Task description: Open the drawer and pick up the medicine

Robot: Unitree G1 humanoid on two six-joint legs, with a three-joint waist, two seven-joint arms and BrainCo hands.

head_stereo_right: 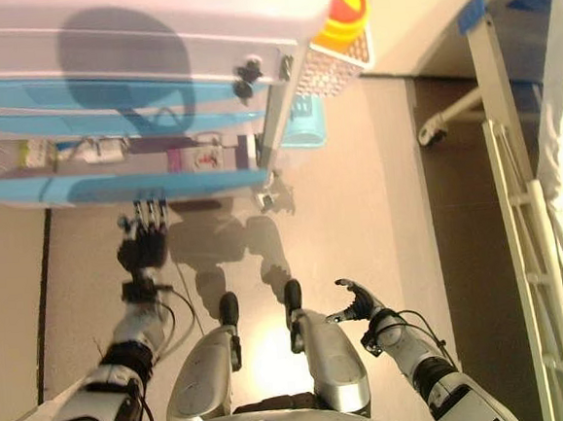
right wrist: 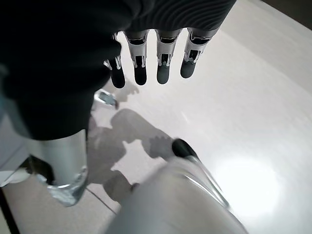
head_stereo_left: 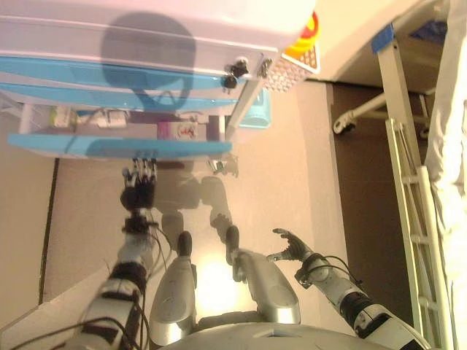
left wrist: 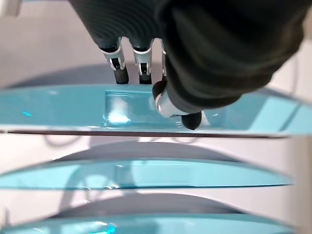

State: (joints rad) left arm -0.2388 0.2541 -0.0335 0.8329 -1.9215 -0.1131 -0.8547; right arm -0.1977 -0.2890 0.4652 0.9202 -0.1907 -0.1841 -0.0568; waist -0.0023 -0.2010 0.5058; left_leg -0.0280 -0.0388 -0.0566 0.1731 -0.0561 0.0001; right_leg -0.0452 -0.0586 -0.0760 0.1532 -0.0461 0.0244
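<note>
Left hand (head_stereo_left: 139, 191), fingers extended at the open drawer's blue front edge (head_stereo_left: 117, 146), should clear that edge before reaching the medicine box (head_stereo_left: 177, 130) inside; right hand (head_stereo_left: 292, 246) hangs relaxed.

I see the drawer (head_stereo_left: 117, 146) pulled out from the white cabinet (head_stereo_left: 146, 29), its pale blue front standing well forward of the two shut blue fronts above it, with a clear recessed handle at the middle of the front. Inside it I can make out the medicine (head_stereo_left: 179, 130) as a small white and pink box lying toward the cabinet's right side, with a few more pale packets (head_stereo_left: 102, 118) spread further left in the same drawer. I cannot tell which way up the boxes lie.
</note>
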